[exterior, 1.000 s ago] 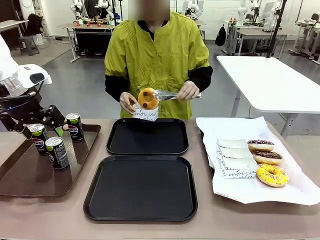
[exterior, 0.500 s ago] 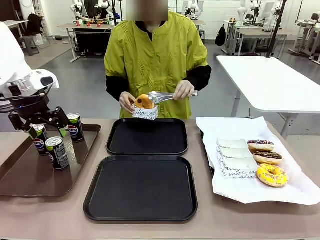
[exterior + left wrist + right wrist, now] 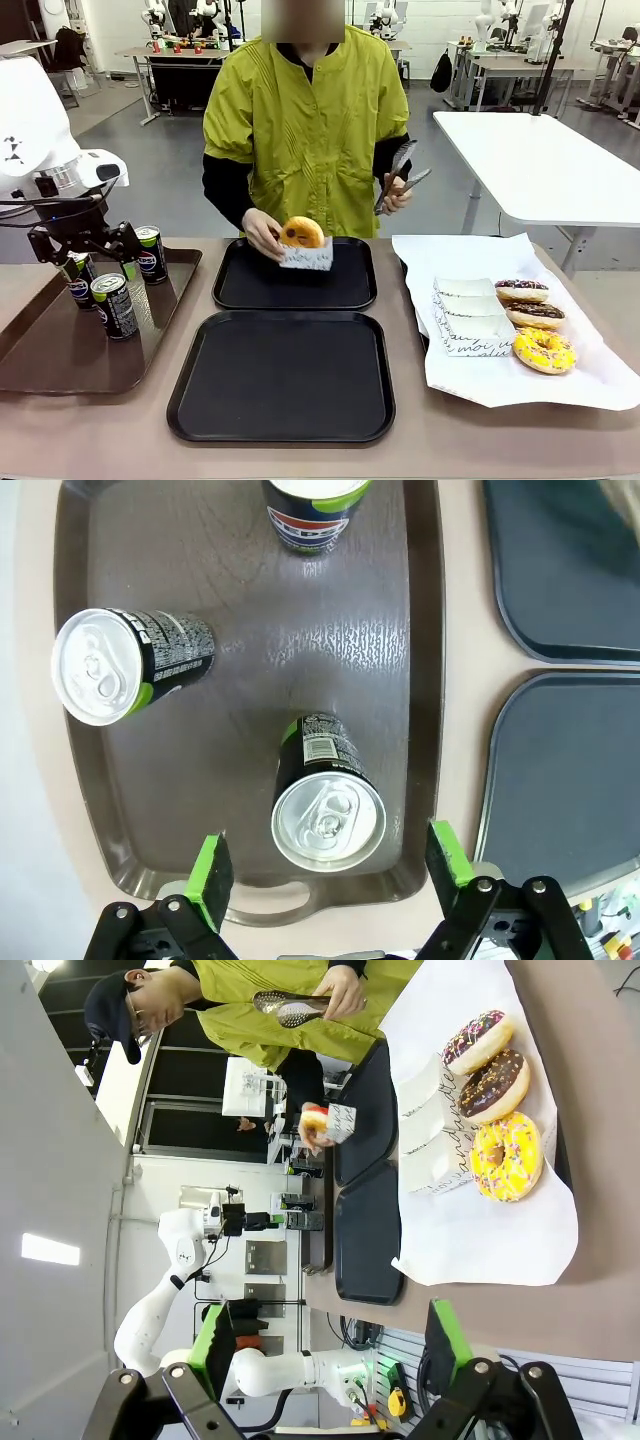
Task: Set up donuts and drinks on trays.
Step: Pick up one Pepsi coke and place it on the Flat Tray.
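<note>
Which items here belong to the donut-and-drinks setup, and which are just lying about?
Job: three cans, three loose donuts, sleeved donut in the person's hand, near black tray, far black tray.
Lying about: brown tray under the cans, white paper, white side table.

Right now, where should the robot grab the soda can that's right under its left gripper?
On its round side, just below the top rim, coming straight down from above. The can stands upright with its lid facing the open left gripper. Bare brown tray shows on both sides of it, so one finger should fit down each side.
</note>
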Controlling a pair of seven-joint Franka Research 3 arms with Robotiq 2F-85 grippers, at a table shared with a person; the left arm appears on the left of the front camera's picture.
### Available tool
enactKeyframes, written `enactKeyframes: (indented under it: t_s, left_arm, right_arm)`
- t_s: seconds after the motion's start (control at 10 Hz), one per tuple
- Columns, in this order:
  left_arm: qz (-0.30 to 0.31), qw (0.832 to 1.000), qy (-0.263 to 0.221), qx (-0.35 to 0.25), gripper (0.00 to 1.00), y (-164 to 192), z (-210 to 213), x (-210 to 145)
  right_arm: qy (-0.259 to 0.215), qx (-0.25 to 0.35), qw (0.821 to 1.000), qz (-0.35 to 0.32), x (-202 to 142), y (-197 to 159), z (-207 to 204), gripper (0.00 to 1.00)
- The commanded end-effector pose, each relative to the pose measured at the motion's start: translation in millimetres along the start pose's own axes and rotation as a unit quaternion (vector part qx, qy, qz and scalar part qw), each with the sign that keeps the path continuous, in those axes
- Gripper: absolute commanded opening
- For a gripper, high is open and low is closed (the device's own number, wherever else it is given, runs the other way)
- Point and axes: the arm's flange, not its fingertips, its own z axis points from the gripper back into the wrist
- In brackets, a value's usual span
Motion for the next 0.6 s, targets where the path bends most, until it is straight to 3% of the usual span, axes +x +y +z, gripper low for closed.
enactKeyframes:
  t_s: [0.0,0.5]
  left_arm:
    - [0.011,1.0,-0.002,0.017,1.0,-3.4,-6.8,3.5]
    - [0.008,1.0,0.0,0.028,1.0,-4.5,-25.3,13.9]
  right_arm:
    - [0.0,0.005,1.0,0.003,0.0,-0.2,-0.6,1.0]
    - [0.0,0.005,1.0,0.003,0.0,-0.2,-0.6,1.0]
